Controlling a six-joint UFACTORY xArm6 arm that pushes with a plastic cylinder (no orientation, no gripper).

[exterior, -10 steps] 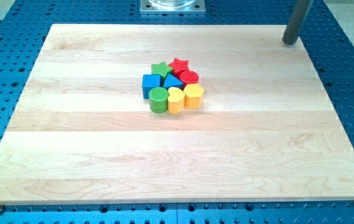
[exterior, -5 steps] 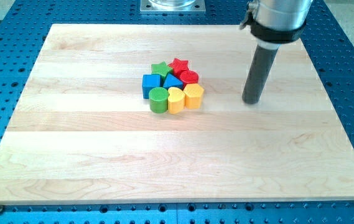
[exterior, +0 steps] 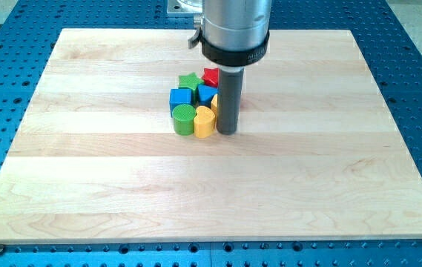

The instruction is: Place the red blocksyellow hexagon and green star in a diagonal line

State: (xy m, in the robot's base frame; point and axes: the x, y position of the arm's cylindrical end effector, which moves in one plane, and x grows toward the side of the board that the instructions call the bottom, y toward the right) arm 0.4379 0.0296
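Observation:
The blocks sit clustered near the board's middle. My tip (exterior: 227,131) stands at the cluster's right side, against the yellow heart-shaped block (exterior: 204,122). The rod hides the yellow hexagon and the red cylinder; only a sliver of yellow (exterior: 215,103) shows beside it. The red star (exterior: 211,76) peeks out at the cluster's top, left of the rod. The green star (exterior: 189,81) lies at the top left. A blue cube (exterior: 179,99), a blue triangle (exterior: 206,93) and a green cylinder (exterior: 184,119) fill the left and middle.
The wooden board (exterior: 84,170) lies on a blue perforated table (exterior: 418,81). A metal base plate (exterior: 181,7) sits at the view's top, beyond the board's far edge.
My tip has swept from the board's top right corner down and left to the cluster's right side. The cluster's bottom row has shifted slightly to the left.

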